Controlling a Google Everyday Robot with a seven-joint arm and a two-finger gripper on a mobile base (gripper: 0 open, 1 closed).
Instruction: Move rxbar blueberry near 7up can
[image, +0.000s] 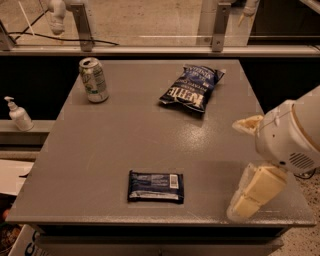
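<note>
The grey table (100, 150) carries 3 things. The gripper (236, 169) hangs over its front right corner, its 2 cream fingers (257, 190) spread apart and holding nothing. A chip bag (191, 88) lies far back, right of centre. The bar (155, 186) lies flat near the front edge, well apart from the can (94, 80), which stands upright at the far left corner.

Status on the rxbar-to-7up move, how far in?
Nothing done yet: the rxbar blueberry lies flat near the front edge of the table, apart from the 7up can at the far left corner. In hand: the gripper hangs over the front right edge, not touching the bar. Left: grasp, carry, place.
</note>
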